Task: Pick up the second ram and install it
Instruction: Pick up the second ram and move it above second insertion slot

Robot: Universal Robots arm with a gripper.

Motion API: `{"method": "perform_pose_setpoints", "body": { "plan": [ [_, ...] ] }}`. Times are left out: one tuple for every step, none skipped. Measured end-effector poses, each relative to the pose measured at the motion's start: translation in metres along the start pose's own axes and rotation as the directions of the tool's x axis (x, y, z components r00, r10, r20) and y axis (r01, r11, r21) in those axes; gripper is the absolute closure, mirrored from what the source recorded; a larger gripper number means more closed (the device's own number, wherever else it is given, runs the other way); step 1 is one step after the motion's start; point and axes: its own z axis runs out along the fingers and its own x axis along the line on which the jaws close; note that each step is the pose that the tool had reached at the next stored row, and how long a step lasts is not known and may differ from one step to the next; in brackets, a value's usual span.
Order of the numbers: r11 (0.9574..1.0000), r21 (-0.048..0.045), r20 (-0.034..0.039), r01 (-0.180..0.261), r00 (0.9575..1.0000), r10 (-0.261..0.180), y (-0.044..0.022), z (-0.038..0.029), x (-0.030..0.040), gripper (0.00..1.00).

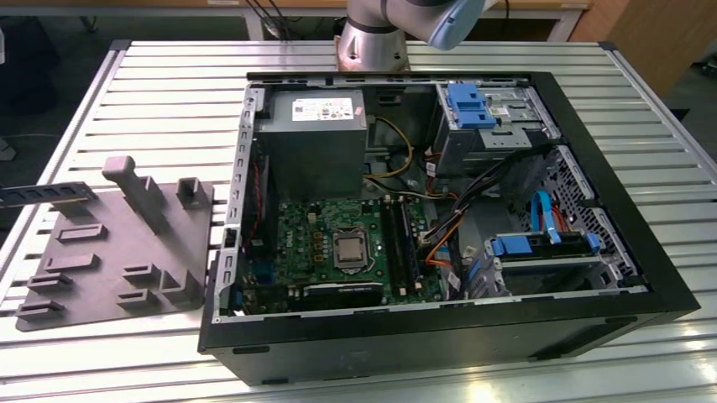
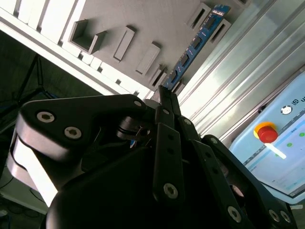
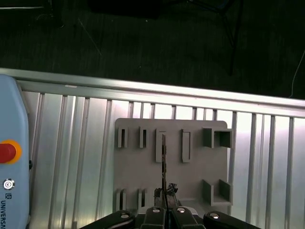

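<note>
Ribbed aluminium slats form the table (image 1: 168, 84) you are working on, with dark floor beyond its edge in the first wrist view. On the exterior view's left lies a grey moulded tray (image 1: 101, 252) with raised posts and shallow pockets. Just beside it, towards the exterior view's right, an open computer case (image 1: 448, 336) lies on its side. Inside you can see the green motherboard (image 1: 325, 227), its black memory slots (image 1: 398, 239), a grey power supply (image 1: 308, 126) and blue drive brackets. The arm's base (image 1: 375, 38) stands behind the case.

Your gripper (image 3: 164, 195) is clamped on one end of the second ram (image 3: 163, 162). In the first wrist view the stick is seen edge-on as a thin dark line. It runs out from the fingertips over the tray (image 3: 190, 176), in line with one of the long pockets near the tray's middle. The ram hangs clear of the tray.

In the second wrist view the gripper (image 2: 164, 93) narrows to a point. The ram (image 2: 195, 43) reaches away from it as a long flat strip, bluish with dark chips, across the tray's pockets (image 2: 157, 24).

In the exterior view the ram (image 1: 45, 195) shows as a dark strip at the left edge, by the tray's far corner and well apart from the memory slots.

A pale blue box with a red button (image 3: 12, 119) rests on the table near the tray, and it also appears in the second wrist view (image 2: 276, 157).
</note>
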Motion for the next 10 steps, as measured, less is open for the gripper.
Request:
{"method": "perform_pose_setpoints", "body": {
  "plan": [
    [1.0000, 0.0001, 0.0002, 0.000, 1.0000, 0.000, 0.0000, -0.0006, 0.0000, 0.89],
    [1.0000, 0.0001, 0.0004, 0.000, 1.0000, 0.000, 0.0001, -0.0012, -0.0001, 0.89],
    [1.0000, 0.0000, 0.0005, 0.000, 1.0000, 0.000, 0.0001, -0.0019, -0.0002, 0.89],
    [1.0000, 0.0000, 0.0006, 0.000, 1.0000, 0.000, 0.0001, -0.0026, -0.0002, 0.89],
    [1.0000, 0.0001, 0.0008, 0.000, 1.0000, 0.000, 0.0001, -0.0033, -0.0003, 0.89],
    [1.0000, 0.0001, 0.0009, 0.000, 1.0000, 0.000, 0.0001, -0.0039, -0.0003, 0.89],
    [1.0000, 0.0001, 0.0010, 0.000, 1.0000, 0.000, 0.0002, -0.0046, -0.0004, 0.89],
    [1.0000, 0.0001, 0.0012, 0.000, 1.0000, 0.000, 0.0002, -0.0053, -0.0005, 0.89],
    [1.0000, 0.0001, 0.0014, 0.000, 1.0000, 0.000, 0.0003, -0.0059, -0.0005, 0.89],
    [1.0000, 0.0001, 0.0015, 0.000, 1.0000, 0.000, 0.0003, -0.0067, -0.0006, 0.89]
  ]
}}
